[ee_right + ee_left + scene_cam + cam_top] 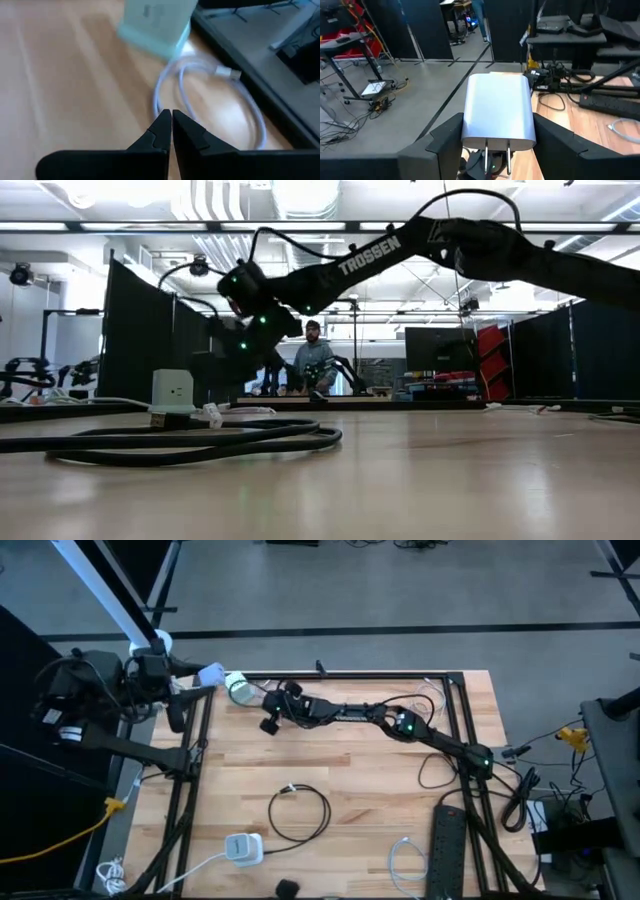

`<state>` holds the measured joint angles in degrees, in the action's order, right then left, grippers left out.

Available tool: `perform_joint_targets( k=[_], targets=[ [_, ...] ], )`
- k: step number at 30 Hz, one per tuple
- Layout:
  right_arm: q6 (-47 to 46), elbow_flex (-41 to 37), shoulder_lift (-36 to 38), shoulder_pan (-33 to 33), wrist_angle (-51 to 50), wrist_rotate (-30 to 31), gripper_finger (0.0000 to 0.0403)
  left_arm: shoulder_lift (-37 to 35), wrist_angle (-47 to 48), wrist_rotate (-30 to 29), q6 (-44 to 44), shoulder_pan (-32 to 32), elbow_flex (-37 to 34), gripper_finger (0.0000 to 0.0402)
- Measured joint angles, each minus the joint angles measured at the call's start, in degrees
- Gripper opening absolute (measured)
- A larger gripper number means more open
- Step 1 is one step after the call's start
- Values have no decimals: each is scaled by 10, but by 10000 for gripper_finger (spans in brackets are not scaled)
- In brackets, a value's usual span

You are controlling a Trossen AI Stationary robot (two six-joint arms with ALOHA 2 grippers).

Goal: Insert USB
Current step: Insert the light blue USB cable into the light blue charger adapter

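My left gripper [200,677] hangs over the table's far left corner, shut on a white charger [497,107] whose two prongs [497,155] point back at the wrist. A different pale block shows in the right wrist view. Just beyond it a white USB cable [210,95] lies coiled on the wood, its metal plug [229,74] free. My right arm reaches across the far side of the table. Its gripper [171,117] is shut with nothing between the fingers, tips just over the coil [240,688]. My left gripper pinches the charger's two opposite side faces [470,125] between its two fingers, one finger [447,140] on each side. The fingers come nearly level from the table's left. The charger is lifted clear of the table, its prongs toward the wrist and its far face pointing away.
A coiled black cable [300,810] lies mid-table. A second white charger [242,847] with its cord sits near the front edge, beside a small black part [287,887]. A black power strip [448,840] and a white cable [405,858] lie front right. A person [313,360] stands beyond the table.
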<state>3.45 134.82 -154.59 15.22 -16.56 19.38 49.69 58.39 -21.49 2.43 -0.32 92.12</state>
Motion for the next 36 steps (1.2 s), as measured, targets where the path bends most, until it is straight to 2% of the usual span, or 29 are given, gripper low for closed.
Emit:
perform_joint_targets(
  k=[8, 17, 21, 24, 27, 36],
  targets=[
    [129, -1, -1, 6, -47, 0, 0, 19, 10, 1, -13, 0, 0, 195],
    [66, -2, -1, 11, 5, 45, 0, 47, -24, -5, -25, 0, 0, 195],
    [3, -1, -3, 16, 29, 31, 0, 66, -41, -5, -38, 1, 0, 195],
    [10, -2, -7, 18, 26, 31, 0, 83, -43, -5, -56, 1, 11, 195],
    [47, -1, -6, 15, 28, 11, 0, 99, -42, -5, -68, 0, 27, 195],
    [203, -1, -5, 1, -50, -33, 0, 120, -42, -4, -77, 0, 84, 195]
  ],
)
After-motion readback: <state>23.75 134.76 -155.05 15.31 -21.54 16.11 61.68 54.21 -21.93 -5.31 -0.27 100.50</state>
